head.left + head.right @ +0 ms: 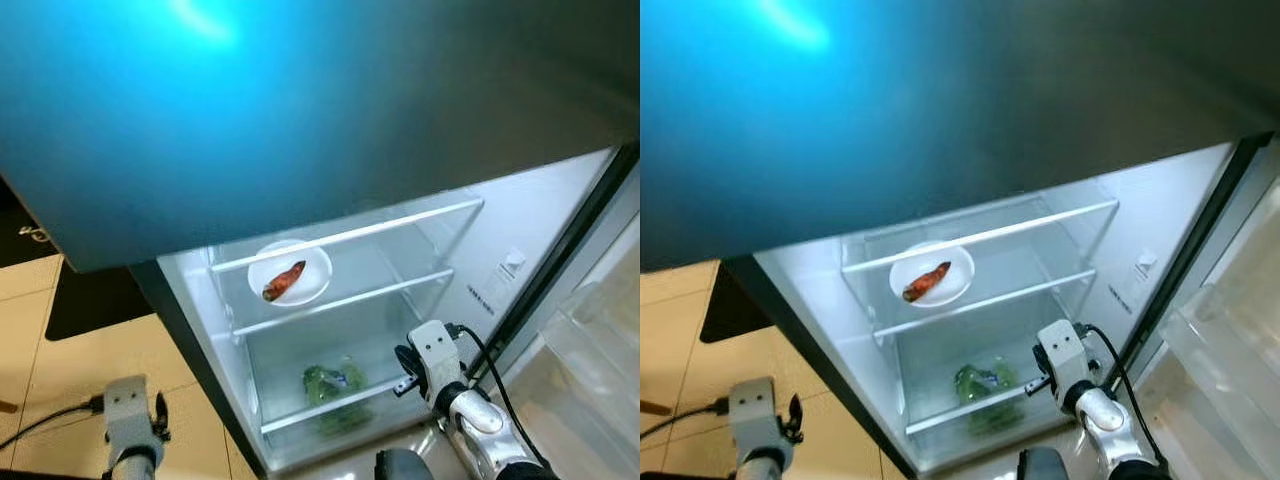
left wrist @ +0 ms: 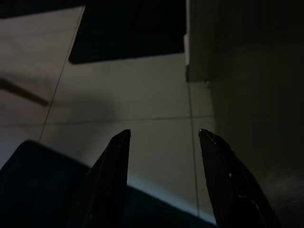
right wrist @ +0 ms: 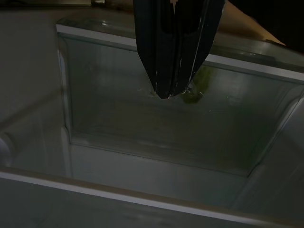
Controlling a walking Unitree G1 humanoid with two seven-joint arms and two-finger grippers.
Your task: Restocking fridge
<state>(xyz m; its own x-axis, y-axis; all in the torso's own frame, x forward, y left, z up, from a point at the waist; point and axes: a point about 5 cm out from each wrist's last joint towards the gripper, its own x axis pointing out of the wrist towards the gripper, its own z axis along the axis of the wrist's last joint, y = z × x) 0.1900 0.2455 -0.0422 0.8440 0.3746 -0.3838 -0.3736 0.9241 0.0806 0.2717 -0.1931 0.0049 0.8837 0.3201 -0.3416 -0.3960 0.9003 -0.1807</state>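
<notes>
The fridge stands open below a dark upper door (image 1: pixel 300 110). On its middle glass shelf (image 1: pixel 340 300) lies a white plate (image 1: pixel 290 272) with a reddish-orange piece of food (image 1: pixel 284 281). Lower down, in the clear drawer (image 1: pixel 330 400), sits a bag of green vegetables (image 1: pixel 332 383). My right gripper (image 3: pixel 167 92) is shut with nothing in it, pointing nearly level into the fridge near the green leaves (image 3: pixel 199 88); its wrist (image 1: pixel 432 352) hangs at the fridge's right front. My left gripper (image 2: pixel 161 135) is open over the floor, its wrist (image 1: pixel 128 410) left of the fridge.
The fridge door with clear bins (image 1: pixel 590 340) stands open at the right. Beige floor tiles (image 1: pixel 90 360) and a dark mat (image 1: pixel 95 300) lie to the left. A black cable (image 1: pixel 45 418) runs to my left arm.
</notes>
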